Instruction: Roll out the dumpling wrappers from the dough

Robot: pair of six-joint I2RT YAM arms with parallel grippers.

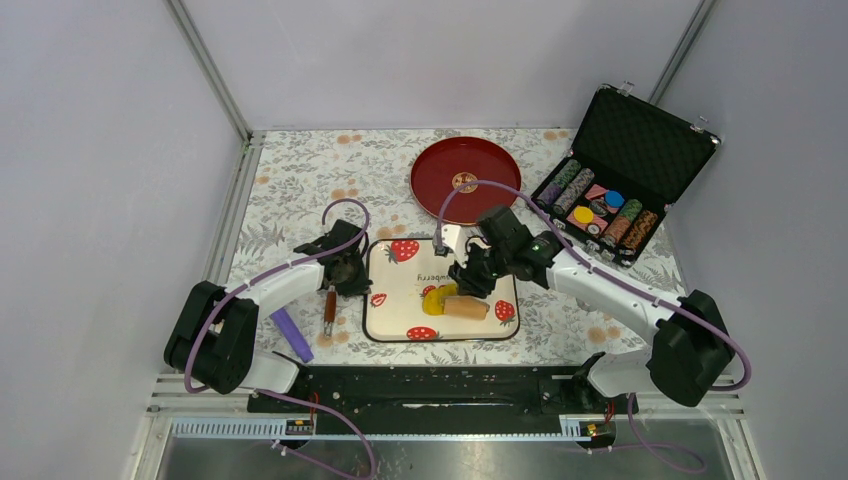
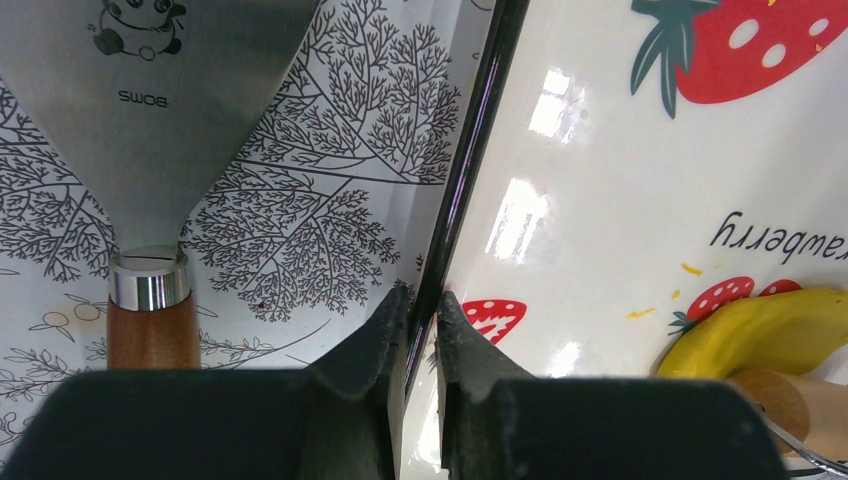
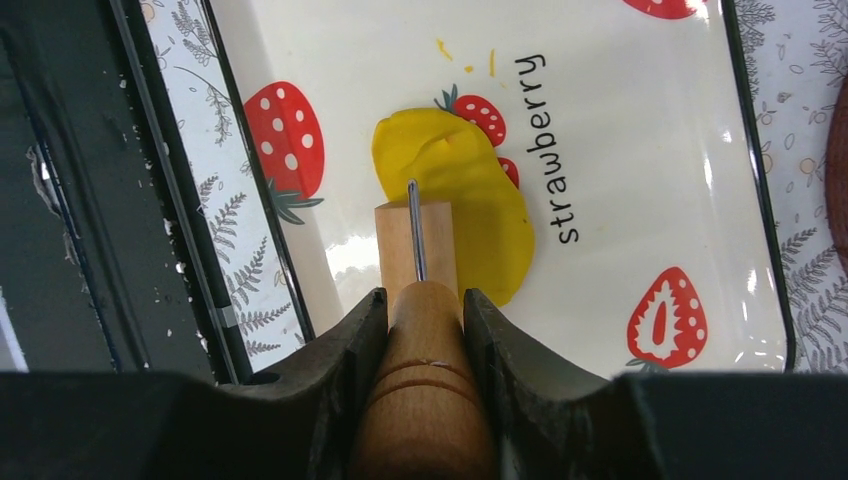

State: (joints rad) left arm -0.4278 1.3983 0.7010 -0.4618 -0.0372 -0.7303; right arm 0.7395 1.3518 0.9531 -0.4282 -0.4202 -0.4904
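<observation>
Right wrist view has the dough [image 3: 455, 200] as a flattened yellow patch with uneven edges. It sits on the strawberry tray [image 3: 640, 120], a touch toward 6 o'clock of the tray's middle when seen from above. I can't spot any small round wrappers, so I'd call this mid-rolling. The rolling pin [image 3: 440, 245] rests on one edge of the patch, at its 4 o'clock in the top view.

What could go wrong, imo: the pin only covers one side, so a push could smear the patch lopsided, or shove it along the glossy tray instead of thinning it. Soft dough might also stick to the wood and lift off. And if the tray slips, the stroke is wasted.

Right gripper [image 3: 422, 298] is clamped snug around the pin's wooden handle, both fingers touching it. Left gripper [image 2: 422, 300] is nearly closed, pinching the tray's rim on its 9 o'clock side. A metal scraper [image 2: 150, 100] lies just beside it on the tablecloth [image 2: 330, 200].
</observation>
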